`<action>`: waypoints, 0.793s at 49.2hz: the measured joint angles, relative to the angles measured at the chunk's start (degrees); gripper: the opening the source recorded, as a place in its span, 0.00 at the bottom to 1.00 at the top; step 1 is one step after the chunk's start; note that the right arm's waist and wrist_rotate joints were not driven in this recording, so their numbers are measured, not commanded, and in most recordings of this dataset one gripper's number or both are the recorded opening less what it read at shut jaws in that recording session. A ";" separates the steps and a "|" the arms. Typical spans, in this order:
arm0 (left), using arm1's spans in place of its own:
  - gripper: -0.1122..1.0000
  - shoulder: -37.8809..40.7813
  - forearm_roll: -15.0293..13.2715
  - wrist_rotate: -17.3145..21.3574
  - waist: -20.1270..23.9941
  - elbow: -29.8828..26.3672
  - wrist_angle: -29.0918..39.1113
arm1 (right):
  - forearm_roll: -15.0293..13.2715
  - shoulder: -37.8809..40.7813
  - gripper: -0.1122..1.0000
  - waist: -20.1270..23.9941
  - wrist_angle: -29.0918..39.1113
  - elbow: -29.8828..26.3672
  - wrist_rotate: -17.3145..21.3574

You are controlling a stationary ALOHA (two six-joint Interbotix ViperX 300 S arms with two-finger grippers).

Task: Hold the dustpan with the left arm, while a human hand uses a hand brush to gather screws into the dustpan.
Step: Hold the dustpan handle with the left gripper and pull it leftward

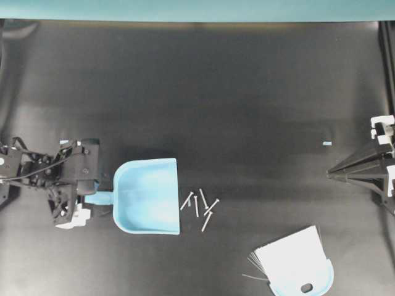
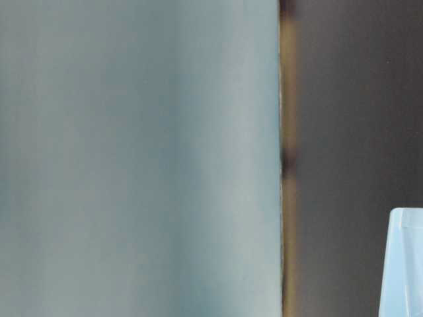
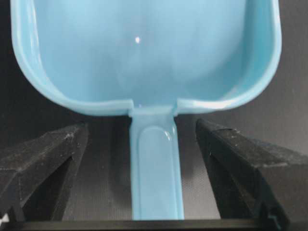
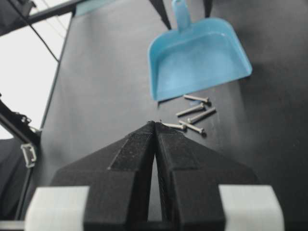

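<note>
The light blue dustpan lies flat on the black table, its open lip facing right. Its short handle runs between the fingers of my left gripper, which stands open with a gap on both sides of the handle. Several thin silvery screws lie loose just right of the pan's lip. The hand brush lies at the front right, white bristles fanned to the left. At the right edge my right gripper is shut and empty, pointing at the screws and the dustpan. The human hand is out of view.
A tiny pale blue fleck lies on the table near the right arm. A teal wall borders the far edge. The table-level view is mostly blocked by a blurred grey surface, with a corner of the dustpan showing.
</note>
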 measured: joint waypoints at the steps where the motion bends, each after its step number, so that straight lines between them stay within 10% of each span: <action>1: 0.89 0.26 0.00 0.00 0.00 0.00 -0.62 | 0.00 0.00 0.10 0.00 -0.09 0.00 0.00; 24: 0.85 4.48 0.00 -0.18 0.26 -0.09 -3.43 | 0.00 -0.18 0.10 0.00 0.00 0.53 0.00; 35: 0.36 4.57 0.00 0.00 0.53 -0.26 -3.43 | 0.00 -0.35 0.10 0.00 0.18 1.41 0.09; 39: 0.37 4.22 0.00 0.35 0.53 -0.26 -3.43 | 0.00 -1.05 0.10 0.00 1.05 2.11 0.09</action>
